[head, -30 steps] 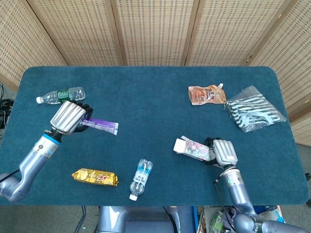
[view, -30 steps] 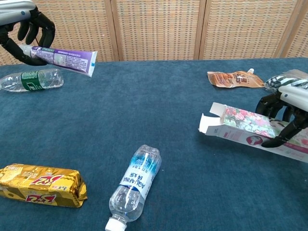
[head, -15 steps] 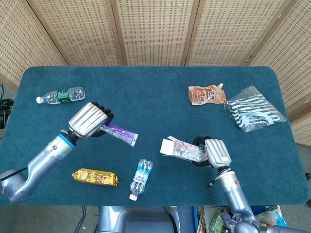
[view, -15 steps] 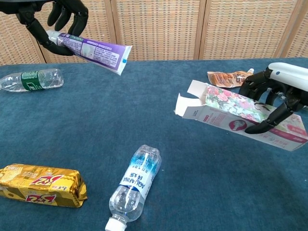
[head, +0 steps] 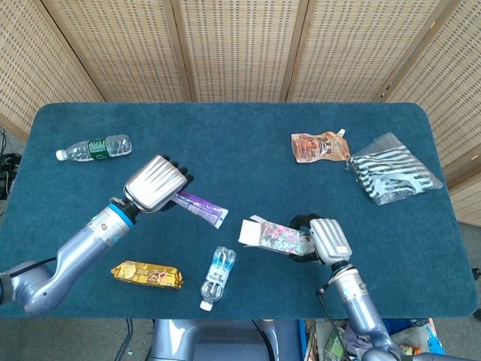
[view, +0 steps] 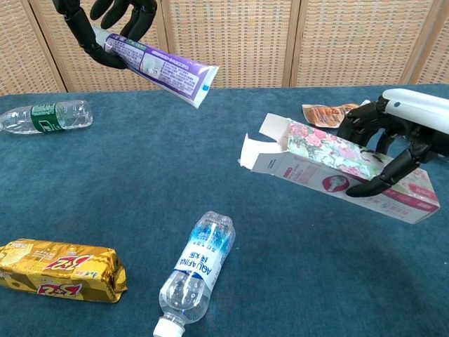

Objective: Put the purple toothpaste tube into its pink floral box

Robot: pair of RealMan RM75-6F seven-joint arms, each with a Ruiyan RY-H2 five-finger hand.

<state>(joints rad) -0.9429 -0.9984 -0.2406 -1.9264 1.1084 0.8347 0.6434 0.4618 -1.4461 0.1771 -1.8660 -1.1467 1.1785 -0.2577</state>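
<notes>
1. Two items are in hand, both clear of the bench [view: 295,281]; my left hand [head: 154,185] grasps the purple toothpaste tube [view: 158,64] at its cap end, crimped tail pointing toward the box; my right hand [view: 393,144] grasps the pink floral box [view: 330,165] near its closed end, open flaps facing the tube.
2. Tube and box are apart; the tail is near the mouth but not lined up with it; insertion not yet done.
3. Handling, tube: judged light and soft-walled; a hard squeeze would bulge it; the stiffer shoulder by the cap is the sound place to hold, as held.
4. Handling, box: thin card, light, easily crushed; pressure near the mouth would narrow the opening; a hold at the rear half is correct.
5. Risk: loose flaps may fold inward and block the tail; the flat crimp should enter parallel to the wide face.
6. Bystanders: clear water bottle [view: 194,275] and gold snack bar [view: 59,269] lie below; not involved.
</notes>
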